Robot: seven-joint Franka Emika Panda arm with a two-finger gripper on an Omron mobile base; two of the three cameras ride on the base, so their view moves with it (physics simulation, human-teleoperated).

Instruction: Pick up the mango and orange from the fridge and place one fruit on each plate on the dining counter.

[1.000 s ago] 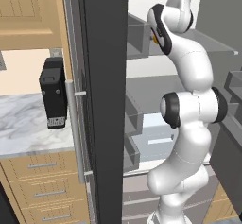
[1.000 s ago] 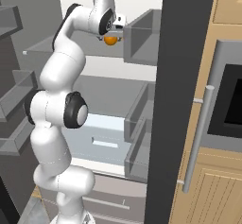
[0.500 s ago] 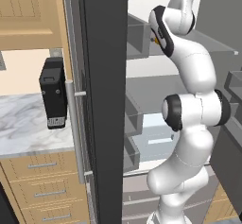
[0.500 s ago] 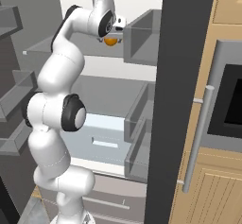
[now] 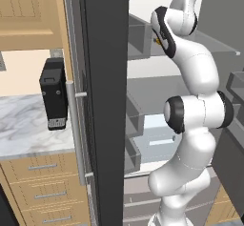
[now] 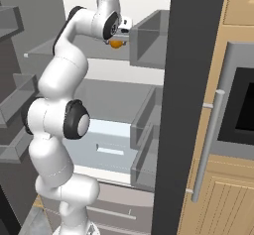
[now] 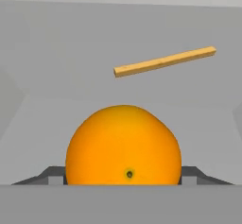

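Inside the open fridge, the white arm reaches to an upper grey shelf, where the orange sits near the shelf's front edge, between the two dark fingers that flank it closely on either side; whether they press on it cannot be told. A thin wooden stick lies farther back on open shelf. The dark door stands left, beside a marble bench.
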